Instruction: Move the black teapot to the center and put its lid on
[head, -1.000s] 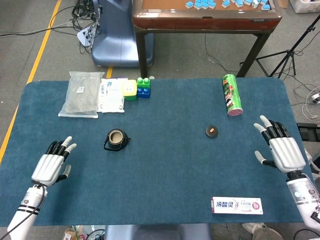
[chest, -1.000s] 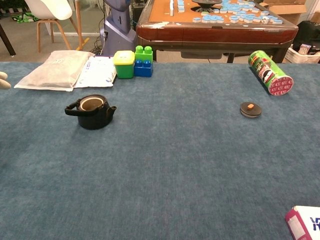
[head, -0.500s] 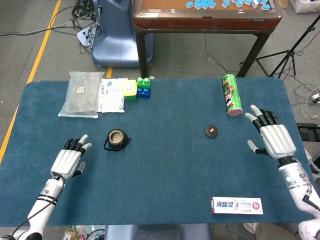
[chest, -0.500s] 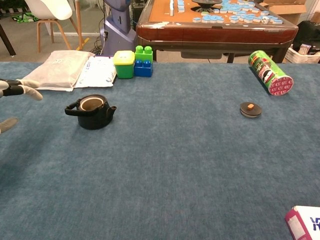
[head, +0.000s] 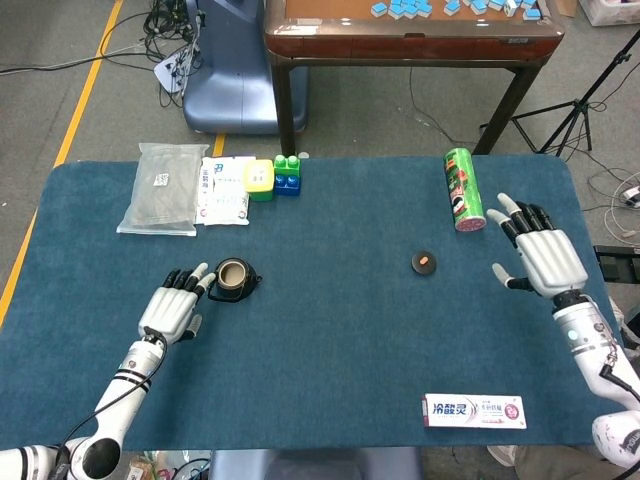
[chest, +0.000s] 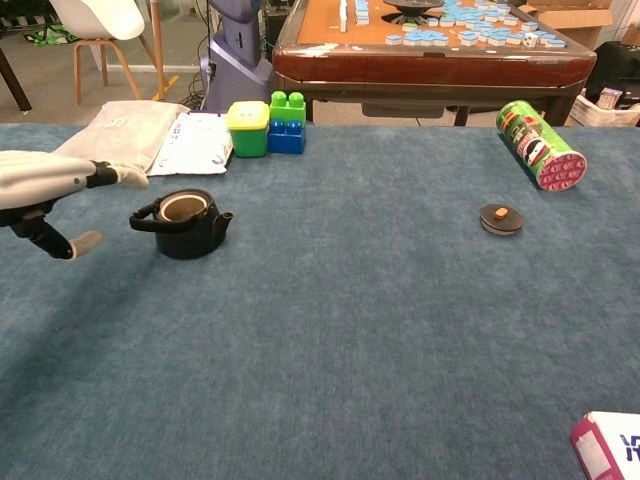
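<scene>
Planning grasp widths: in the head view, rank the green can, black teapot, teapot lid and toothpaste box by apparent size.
1. toothpaste box, longest, though nearest the camera, so partly flattered.
2. green can, lying on its side, a bit shorter.
3. black teapot, lid off.
4. teapot lid, clearly smallest.

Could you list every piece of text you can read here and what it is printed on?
"冷酸灵": on the toothpaste box at the table's near edge; its smaller print is unreadable.
Green can: label too blurred to read.
White packets: printing too small to read.
Clear bag: label too small to read.
</scene>
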